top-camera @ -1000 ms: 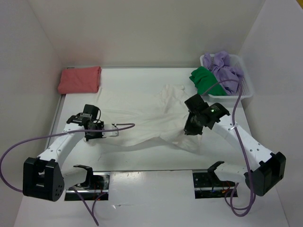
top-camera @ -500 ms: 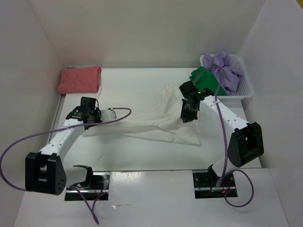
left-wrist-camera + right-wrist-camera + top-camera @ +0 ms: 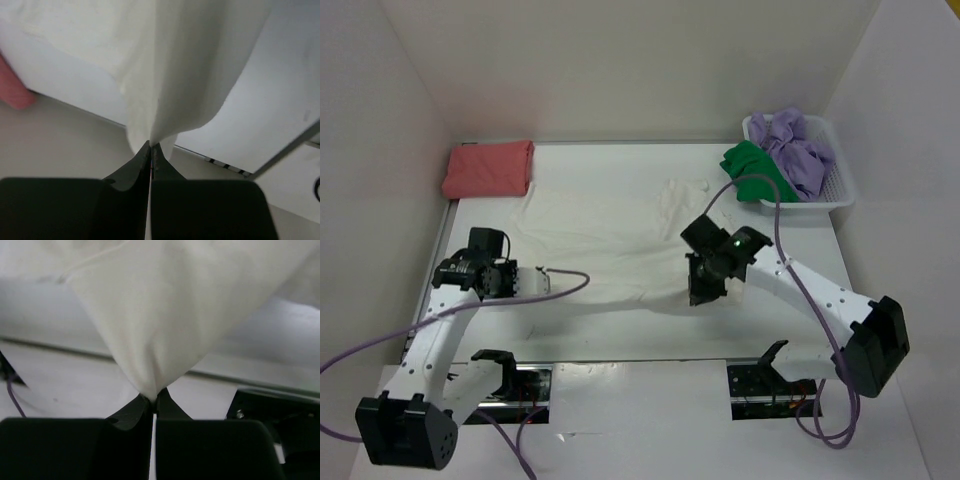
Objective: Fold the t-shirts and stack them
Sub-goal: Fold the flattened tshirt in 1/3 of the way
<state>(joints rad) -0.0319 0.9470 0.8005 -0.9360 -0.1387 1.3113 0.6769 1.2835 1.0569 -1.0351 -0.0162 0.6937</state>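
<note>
Near edge: your left gripper and right gripper are each pinched tight on the near edge of the cream shirt. Both have drawn back toward you within the last second, the left swinging outward. The cloth now lies stretched and flatter across mid-table, probably spread ready for a first fold.

Far left: red shirt, folded, on the table.

Far right: basket with green shirt and purple shirt, bunched.

Count: four shirts (one folded, one held, two waiting), one basket, two grippers.
</note>
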